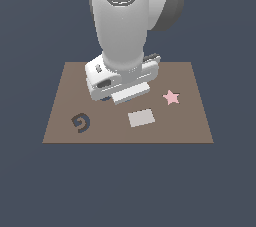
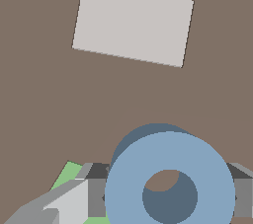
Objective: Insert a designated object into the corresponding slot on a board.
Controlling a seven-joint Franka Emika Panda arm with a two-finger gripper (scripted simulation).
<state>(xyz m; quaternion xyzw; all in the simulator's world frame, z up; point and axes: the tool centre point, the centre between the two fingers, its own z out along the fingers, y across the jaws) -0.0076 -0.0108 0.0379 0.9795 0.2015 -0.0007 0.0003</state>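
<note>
Closest to the wrist camera, the light-blue ring (image 2: 169, 182) sat between the gripper (image 2: 165, 196) fingers, grey finger blocks showing on either side of it. The fingers looked closed onto the ring's flanks and it seemed held, though actual contact was hard to confirm. A dark navy arc (image 2: 148, 134) peeked out just behind the ring's rim, toward the grey rectangle; the ring's own side wall. A small green shape (image 2: 66, 172) poked out beside one finger.

Step in hand, as I judged it: carrying the ring toward its recess. To do it well, the ring should be centred over the recess so the brown centre shows through the hole, kept level, lowered straight, and released only once it sits flush. Offset couldn't be judged, with the slot out of sight.

Further off, the grey rectangle (image 2: 132, 23) lay flat on the brown board (image 2: 39, 94), well apart from the ring.

In the exterior view the arm hid the ring and slot almost entirely; the hand sat low over the board (image 1: 190, 121) around centre. The grey rectangle (image 1: 141, 118) lay at 5 o'clock from the hand, the pink star (image 1: 171, 97) at 3 o'clock, the dark spiral mark (image 1: 81, 123) at 8 o'clock.

No brands, labels or readable writing anywhere.
</note>
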